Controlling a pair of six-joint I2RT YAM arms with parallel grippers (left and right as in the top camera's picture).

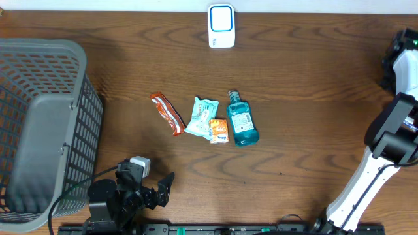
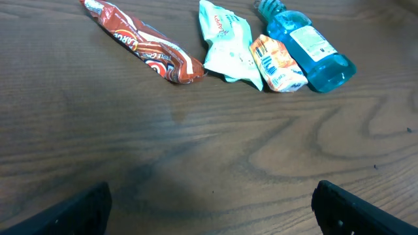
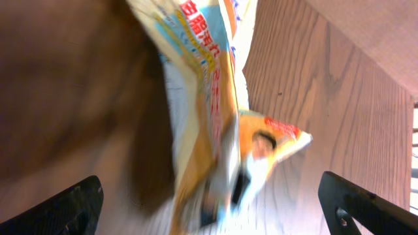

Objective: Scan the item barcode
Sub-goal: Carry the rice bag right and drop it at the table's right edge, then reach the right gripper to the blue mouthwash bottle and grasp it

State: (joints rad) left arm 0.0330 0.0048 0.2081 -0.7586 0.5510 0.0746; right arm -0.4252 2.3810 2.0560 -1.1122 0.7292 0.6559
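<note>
A yellow, orange and white snack packet (image 3: 202, 85) fills the right wrist view, badly blurred, lying below the wide-apart fingers of my right gripper (image 3: 209, 209). Neither finger touches it. In the overhead view only the right arm (image 1: 392, 134) shows at the right edge, and the packet does not show there. The white and blue scanner (image 1: 221, 26) stands at the table's far edge. My left gripper (image 2: 211, 209) is open and empty, low over bare wood near the front edge (image 1: 163, 186).
A red-brown bar (image 1: 167, 113), a mint packet (image 1: 201, 116), a small orange packet (image 1: 219, 130) and a blue bottle (image 1: 242, 121) lie in a row at mid-table. A grey mesh basket (image 1: 39, 124) stands on the left.
</note>
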